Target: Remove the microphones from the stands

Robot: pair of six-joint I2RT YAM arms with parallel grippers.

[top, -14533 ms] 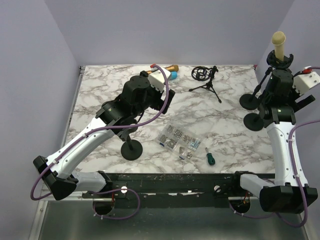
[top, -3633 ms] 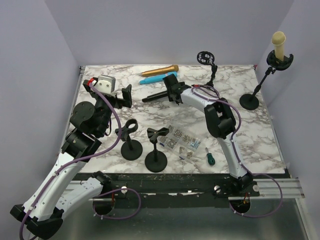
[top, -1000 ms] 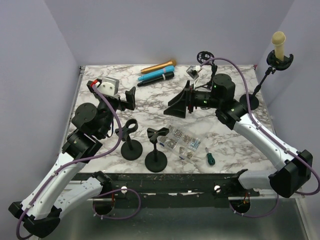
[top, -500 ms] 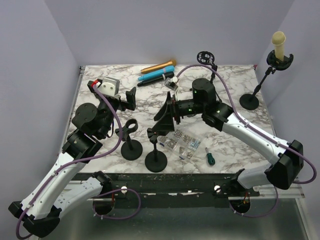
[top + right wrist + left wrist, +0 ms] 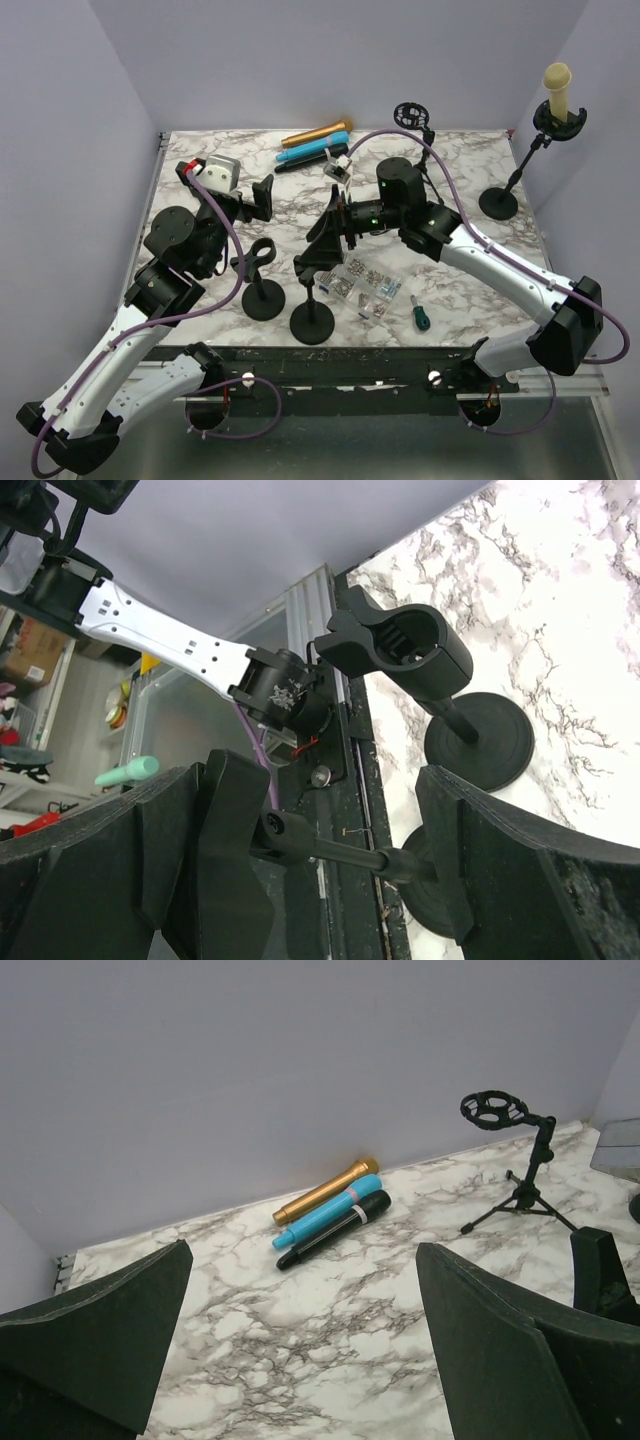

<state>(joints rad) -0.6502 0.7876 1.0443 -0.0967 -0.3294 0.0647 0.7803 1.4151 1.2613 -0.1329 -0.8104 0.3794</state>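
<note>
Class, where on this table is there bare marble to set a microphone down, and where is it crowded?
Bare marble: between the three microphones and the tripod mount, and at the near right between the screwdriver and the table edge, though the right arm overhangs it. Crowded: the near middle, with two short stands, the screw box and the right hand.

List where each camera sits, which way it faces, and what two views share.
Top external: above and behind the arms, looking down on the table; both whole arms show; alone shows the cream microphone on its tall stand.
Left wrist: on the left arm, facing the far wall over three microphones and the tripod stand; own open jaws at bottom corners.
Right wrist: on the right arm, facing the near edge at two short clip stands; own open jaws.
Shared: top and left wrist both show the tripod stand.
</note>
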